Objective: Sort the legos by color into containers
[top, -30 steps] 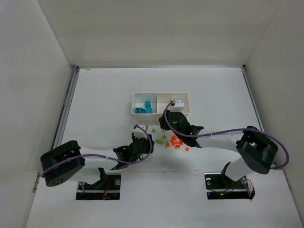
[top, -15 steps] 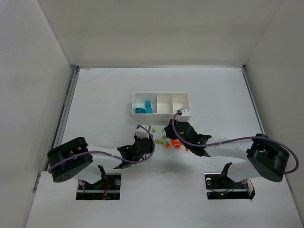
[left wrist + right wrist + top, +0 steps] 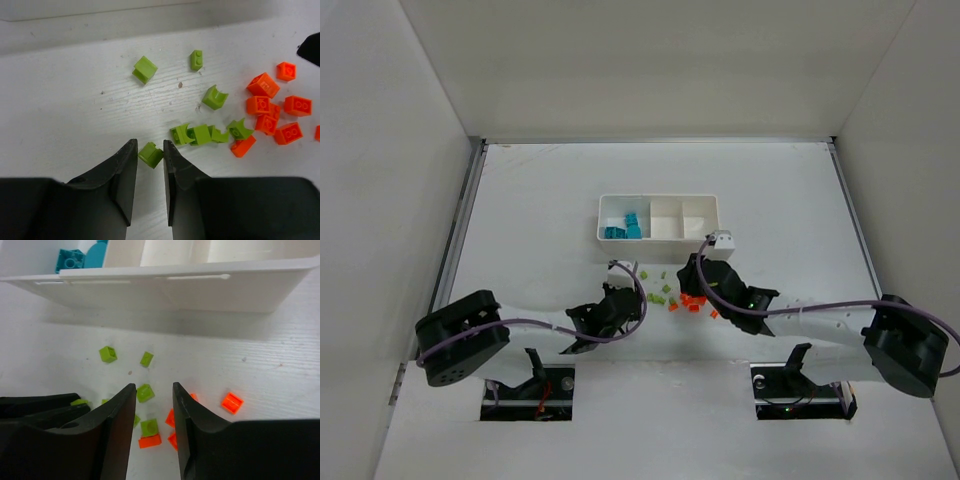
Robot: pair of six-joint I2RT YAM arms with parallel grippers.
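Left hand (image 3: 150, 146) low on the tabletop (image 3: 65, 110), near and left of the loose pile, clenched on one lime brick (image 3: 150, 154) pinched at the very fingertips. Cannot tell whether that brick is touching the surface or just above it.

Just right of it, a tight row of lime bricks (image 3: 200, 134), pieces touching one another. Farther off, three more lime singles, well apart from each other, all lying on the tabletop near the tray's front wall.

Right again, orange bricks (image 3: 272, 105) bunched close, several touching, with one orange piece up against the right end of the lime row. All lime and orange outside the tray.

Right hand (image 3: 154, 390) released, fingers apart, hanging low where lime meets orange, tips pointed toward the tray. One lime piece seen through the gap, with more lime and orange just nearer. Dark finger of the left hand showing at the left edge of the right wrist view.

Beyond both hands, white tray (image 3: 658, 241) set long side left to right, three compartments in a row.
- Left compartment (image 3: 610, 212): teal bricks (image 3: 623, 227) heaped toward its near right part.
- Middle compartment (image 3: 666, 218): white floor showing.
- Right compartment (image 3: 699, 215): white floor showing.
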